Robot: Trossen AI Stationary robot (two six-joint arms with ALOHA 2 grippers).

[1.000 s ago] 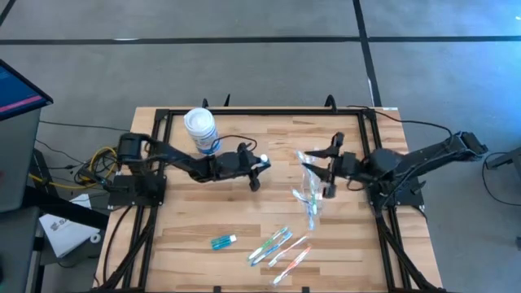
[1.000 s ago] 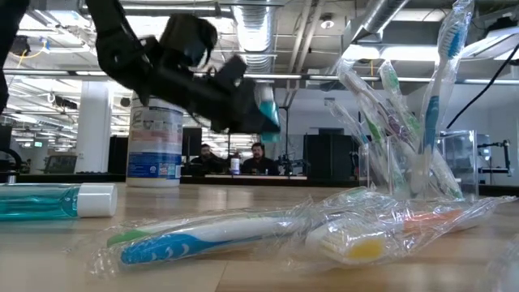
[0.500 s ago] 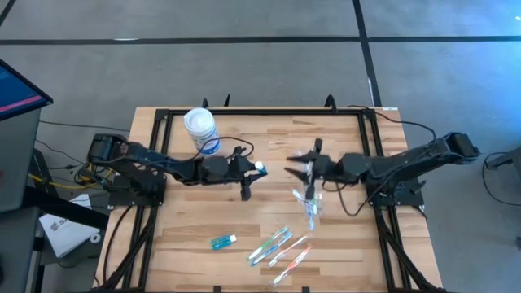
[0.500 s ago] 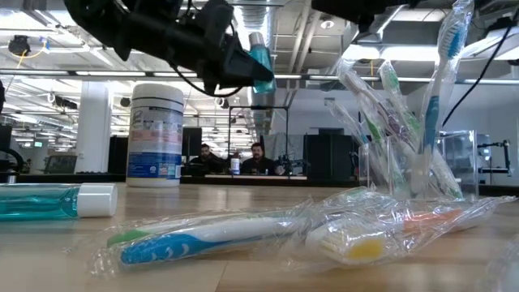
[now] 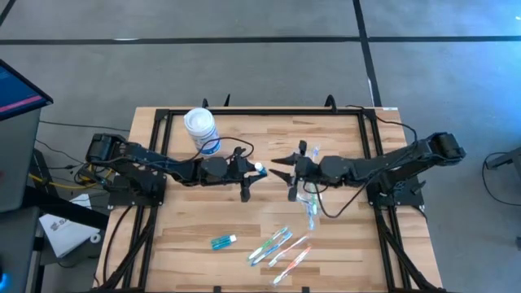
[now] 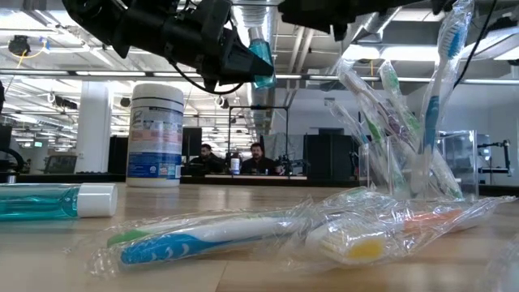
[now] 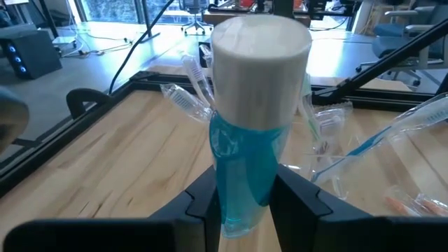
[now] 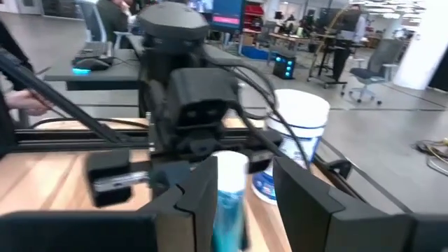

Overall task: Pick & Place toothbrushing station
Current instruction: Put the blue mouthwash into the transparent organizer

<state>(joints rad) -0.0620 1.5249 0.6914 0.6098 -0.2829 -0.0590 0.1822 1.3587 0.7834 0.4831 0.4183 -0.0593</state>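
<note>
My left gripper (image 5: 251,172) is shut on a small teal tube with a white cap (image 7: 255,105), held high above the table's middle; it also shows in the low view (image 6: 261,61). My right gripper (image 5: 281,172) is open and faces it. Its two fingers have not yet reached the tube's cap (image 8: 231,168). The clear cup (image 6: 405,166) with several wrapped toothbrushes stands on the table, right of centre (image 5: 308,198). More wrapped toothbrushes (image 5: 279,246) and a second teal tube (image 5: 222,241) lie near the front edge. My left gripper pinches the teal tube by its flat lower end (image 7: 241,192) between its two fingers. The fingers come roughly level from the table's left. The tube stands upright, cap up, lifted clear of the table.
A white canister with a blue label (image 5: 201,130) stands at the far left of the table, behind the left arm. Black frame rails (image 5: 244,112) run along the table's edges. People sit in the room behind (image 6: 259,158).
My right gripper has gone toward the table's left, nearer the tube's cap, and its open fingers have not yet reached it. My left gripper has risen with the tube and then kept still.
</note>
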